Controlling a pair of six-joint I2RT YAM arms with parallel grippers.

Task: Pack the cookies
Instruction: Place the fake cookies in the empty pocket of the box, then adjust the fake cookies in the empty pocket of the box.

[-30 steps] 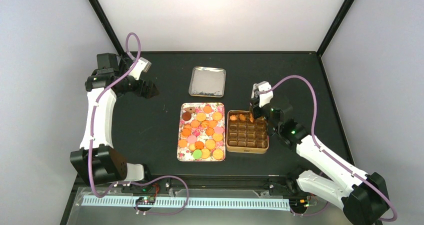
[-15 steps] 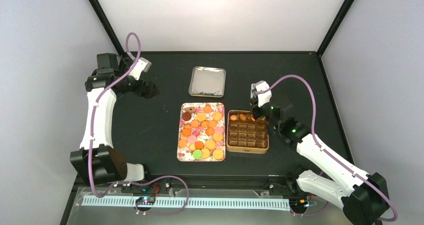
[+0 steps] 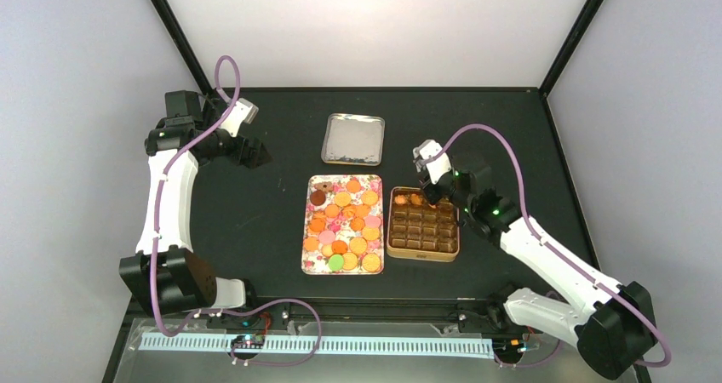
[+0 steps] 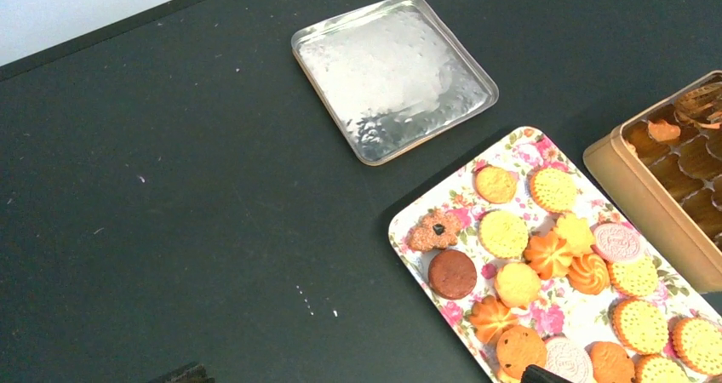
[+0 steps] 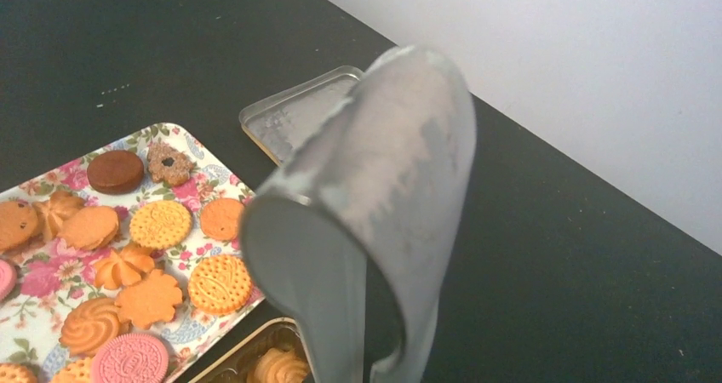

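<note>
The cookies (image 3: 342,223) lie on a floral tray (image 3: 307,255); most are round and orange, with some pink, one green and one dark brown. They also show in the left wrist view (image 4: 545,255) and the right wrist view (image 5: 157,223). A few cookies (image 3: 408,200) sit in the far row of the brown tin (image 3: 423,245). My right gripper (image 3: 430,192) hovers over the tin's far edge. Its fingers (image 5: 400,94) are closed together and hold nothing. My left gripper (image 3: 258,155) is open and empty, far left of the tray.
A silver lid (image 3: 353,139) lies upside down behind the tray; it also shows in the left wrist view (image 4: 393,75). The black table (image 3: 255,221) ends at white walls at the back and sides.
My right gripper has moved from the tin's far right corner to the left and a little up. The left arm has not moved.
</note>
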